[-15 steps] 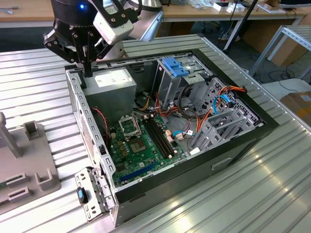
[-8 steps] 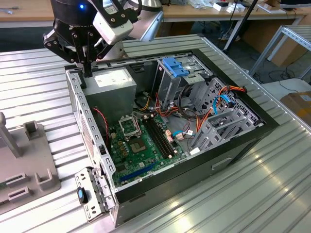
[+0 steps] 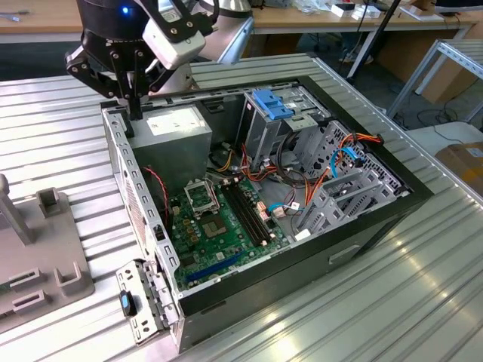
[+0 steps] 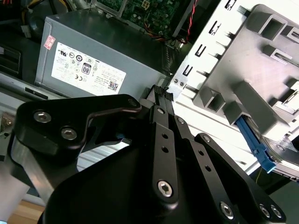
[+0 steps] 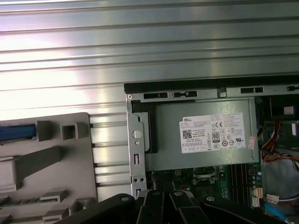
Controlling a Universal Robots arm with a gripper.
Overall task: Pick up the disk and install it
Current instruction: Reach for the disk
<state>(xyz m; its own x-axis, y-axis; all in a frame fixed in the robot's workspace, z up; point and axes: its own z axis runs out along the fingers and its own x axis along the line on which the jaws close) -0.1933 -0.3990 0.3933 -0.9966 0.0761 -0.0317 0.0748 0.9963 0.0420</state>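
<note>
We take this for a robotics lab or test workshop. The tabletop is built of ribbed aluminium profiles, and on it lies an opened desktop computer case with its motherboard and wiring bare. Beside it sits a grey moulded fixture, and a robot arm with a black pincer hangs over the case. Behind, we see long wooden workbenches, a metal frame, loose cables on the floor and a cardboard box.
</note>
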